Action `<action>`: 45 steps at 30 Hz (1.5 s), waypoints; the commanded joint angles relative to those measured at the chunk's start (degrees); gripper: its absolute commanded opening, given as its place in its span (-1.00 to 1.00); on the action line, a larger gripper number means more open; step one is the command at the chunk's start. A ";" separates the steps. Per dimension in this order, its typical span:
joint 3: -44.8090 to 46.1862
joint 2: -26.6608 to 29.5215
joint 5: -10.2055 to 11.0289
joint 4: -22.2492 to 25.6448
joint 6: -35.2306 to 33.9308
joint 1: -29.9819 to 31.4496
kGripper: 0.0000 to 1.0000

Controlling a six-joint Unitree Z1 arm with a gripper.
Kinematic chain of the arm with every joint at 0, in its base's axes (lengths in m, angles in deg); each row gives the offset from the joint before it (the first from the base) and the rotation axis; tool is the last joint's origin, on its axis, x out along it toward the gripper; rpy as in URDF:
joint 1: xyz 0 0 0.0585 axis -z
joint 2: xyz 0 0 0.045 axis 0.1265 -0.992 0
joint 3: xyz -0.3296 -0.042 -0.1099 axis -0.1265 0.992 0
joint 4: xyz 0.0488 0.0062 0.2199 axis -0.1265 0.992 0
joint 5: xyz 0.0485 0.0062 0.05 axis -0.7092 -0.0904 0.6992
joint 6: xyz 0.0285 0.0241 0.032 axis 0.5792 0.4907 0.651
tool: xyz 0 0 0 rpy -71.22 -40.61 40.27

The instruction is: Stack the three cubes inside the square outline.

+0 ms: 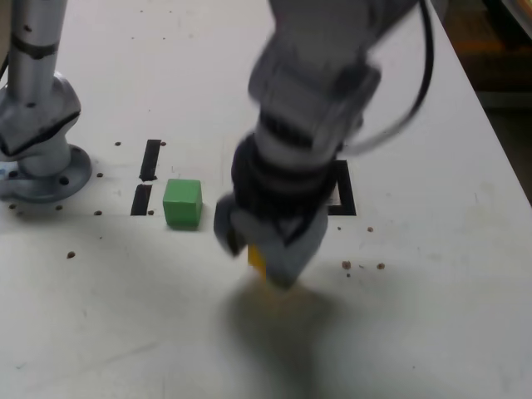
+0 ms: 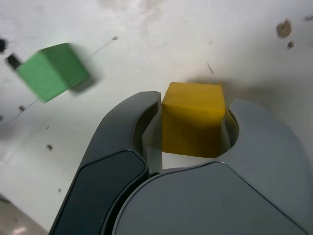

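Pinching the yellow cube (image 2: 193, 117) between its two grey jaws, the tool (image 2: 193, 128) is closed on the block's opposite side faces, as the wrist view shows clearly. In the exterior view the arm is blurred and covers most of the block; only a sliver of yellow (image 1: 257, 259) shows under the tool (image 1: 270, 253), low over the white table (image 1: 432, 316).

Taking the green cube (image 1: 182, 203) as landmark: it sits on the table just to the exterior view's right of two short black bars (image 1: 146, 176), free of the tool. The held yellow cube is near it, toward the exterior view's right and closer to the camera. The square outline (image 1: 342, 193) lies farther to the exterior view's right of the green cube, largely hidden behind the arm, with only its right edge and corner showing. A grey post base (image 1: 41, 166) stands beyond the bars, to the exterior view's left.
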 commanded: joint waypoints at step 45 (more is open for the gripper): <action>0.22 0.31 -2.59 -2.95 -7.87 -26.55 -0.80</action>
